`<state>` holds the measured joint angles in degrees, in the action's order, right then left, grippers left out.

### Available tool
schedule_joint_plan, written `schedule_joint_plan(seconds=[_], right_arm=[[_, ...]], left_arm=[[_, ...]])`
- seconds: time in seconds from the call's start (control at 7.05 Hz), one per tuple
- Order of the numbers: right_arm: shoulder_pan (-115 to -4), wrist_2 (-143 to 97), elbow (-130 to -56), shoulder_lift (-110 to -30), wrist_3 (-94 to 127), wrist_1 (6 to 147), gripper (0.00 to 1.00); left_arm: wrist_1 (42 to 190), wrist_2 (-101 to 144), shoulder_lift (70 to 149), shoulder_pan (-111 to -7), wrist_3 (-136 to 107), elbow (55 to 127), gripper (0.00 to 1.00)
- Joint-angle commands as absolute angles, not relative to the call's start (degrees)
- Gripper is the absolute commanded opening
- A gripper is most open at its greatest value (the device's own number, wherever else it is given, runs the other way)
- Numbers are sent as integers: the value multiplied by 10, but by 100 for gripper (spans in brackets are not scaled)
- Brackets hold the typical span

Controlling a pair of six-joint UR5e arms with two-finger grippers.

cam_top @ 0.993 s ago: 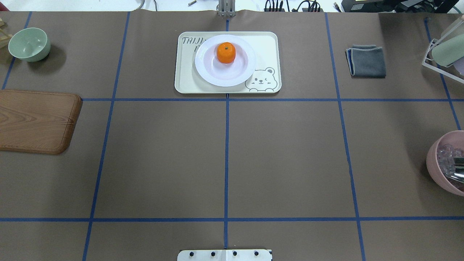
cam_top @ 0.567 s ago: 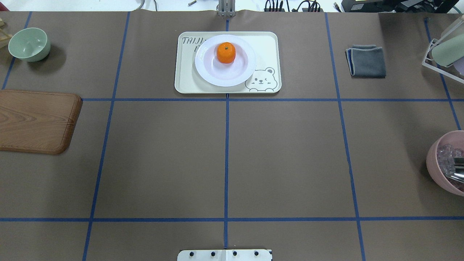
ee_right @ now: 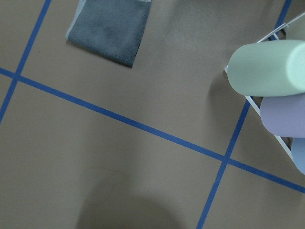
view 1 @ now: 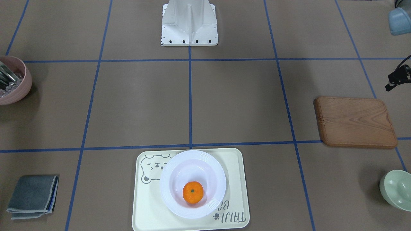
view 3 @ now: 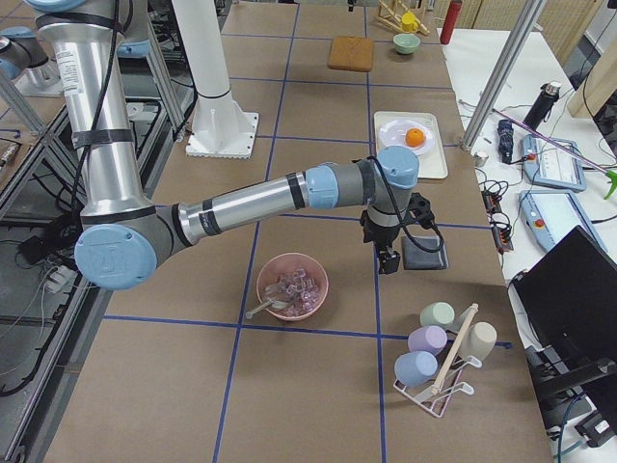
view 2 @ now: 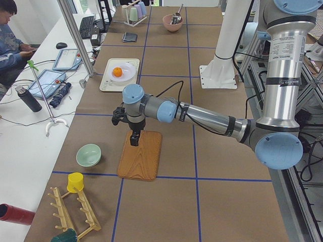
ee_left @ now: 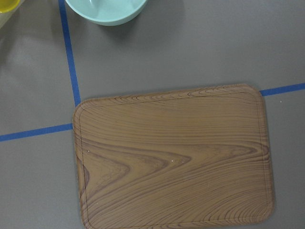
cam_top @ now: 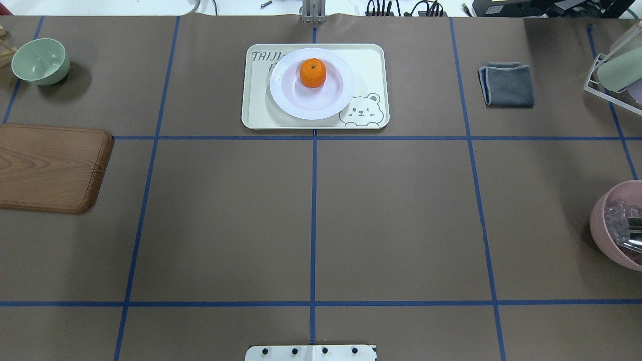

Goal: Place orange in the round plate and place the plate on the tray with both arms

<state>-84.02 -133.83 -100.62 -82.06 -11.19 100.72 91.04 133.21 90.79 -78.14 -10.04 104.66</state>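
Both left claw [view 2: 133, 137] and right claw [view 3: 388, 258]: open and empty. Glossy round plate [cam_top: 296, 103], upper centre, seems slippery; hold opposite rims.

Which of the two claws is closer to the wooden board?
Left. The left gripper hangs over the wooden board; the right gripper is at the table's far end, by the grey cloth.

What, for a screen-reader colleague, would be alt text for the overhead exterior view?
An orange sits in a white round plate on a cream bear-print tray at the far centre. A wooden board and green bowl lie left, a grey cloth and pink bowl right.
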Motion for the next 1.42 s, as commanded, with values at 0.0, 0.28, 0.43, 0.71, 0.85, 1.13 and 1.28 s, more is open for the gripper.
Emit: schedule_joint_plan(seconds=[0.0, 0.28, 0.43, 0.71, 0.85, 1.13, 1.28], right_arm=[[-836, -1340, -1003, -826, -107, 1005, 100], [-836, -1311, -1004, -824, -107, 1005, 100], [-831, -1310, -1004, -826, -107, 1006, 100], [-815, -1314, -1010, -827, -101, 1007, 100], [-812, -1315, -1011, -831, -97, 1008, 100], [-797, -1315, -1041, -863, -60, 1000, 100], [-794, -1317, -1070, -877, -41, 1003, 100]], left_arm=[[903, 1335, 904, -782, -101, 1058, 98], [833, 1334, 915, -782, -93, 1068, 98], [831, 1334, 913, -782, -92, 1068, 98], [824, 1334, 914, -781, -94, 1064, 98], [825, 1330, 914, -781, -94, 1060, 98], [826, 1329, 920, -780, -99, 1060, 98], [827, 1329, 922, -780, -99, 1058, 98]])
